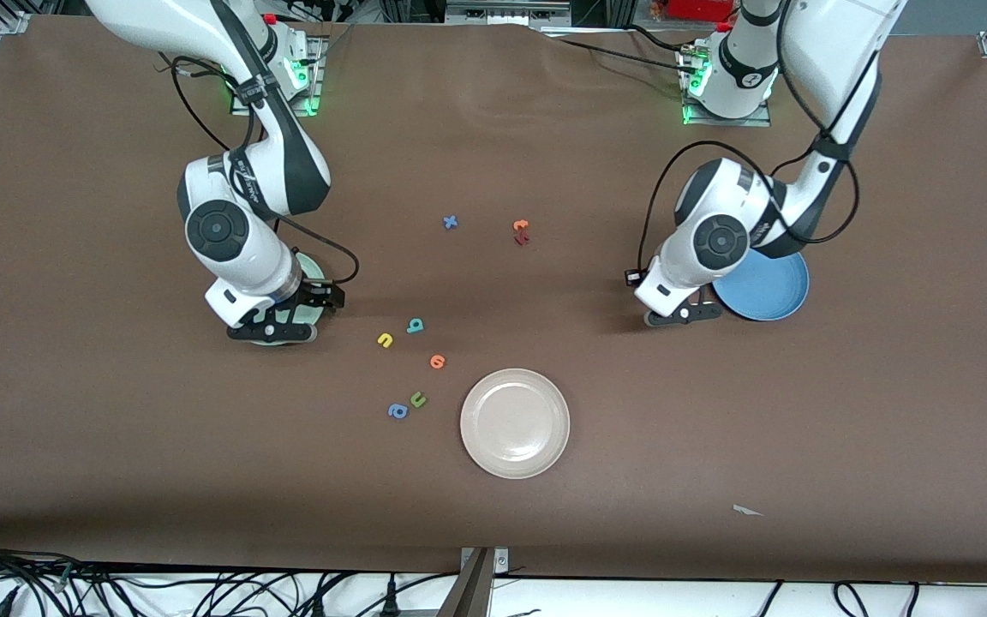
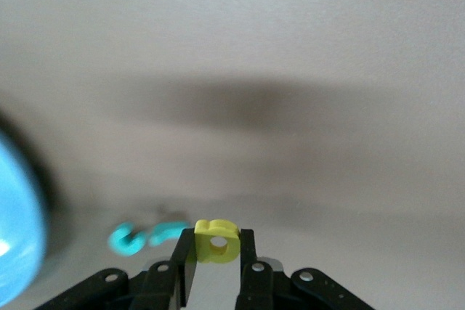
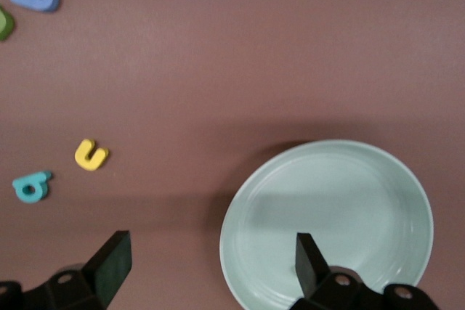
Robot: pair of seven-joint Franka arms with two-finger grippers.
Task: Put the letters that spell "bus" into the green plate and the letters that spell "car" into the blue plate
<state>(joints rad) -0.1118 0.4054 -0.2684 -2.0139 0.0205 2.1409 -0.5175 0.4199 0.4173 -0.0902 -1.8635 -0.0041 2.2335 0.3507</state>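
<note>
My left gripper (image 2: 216, 253) is shut on a yellow "a" (image 2: 218, 237) just above the table, beside the blue plate (image 1: 768, 291). A teal "c" (image 2: 125, 239) and a thin teal "r" (image 2: 168, 231) lie on the table near that plate's rim (image 2: 18, 230). In the front view the left gripper (image 1: 684, 315) hides these letters. My right gripper (image 3: 211, 246) is open with nothing between its fingers, over the edge of the pale green plate (image 3: 341, 201), and what shows of the plate is bare. The yellow "u" (image 1: 385, 340) and teal "b" (image 1: 415, 326) lie on the table beside the right gripper (image 1: 275, 332).
A cream-white plate (image 1: 515, 422) sits nearest the front camera. Near it lie an orange letter (image 1: 437, 362), an olive-green "u" (image 1: 418, 399) and a blue letter (image 1: 397, 411). Farther from the front camera, mid-table, are a blue "x" (image 1: 451, 222) and orange and dark red letters (image 1: 521, 231).
</note>
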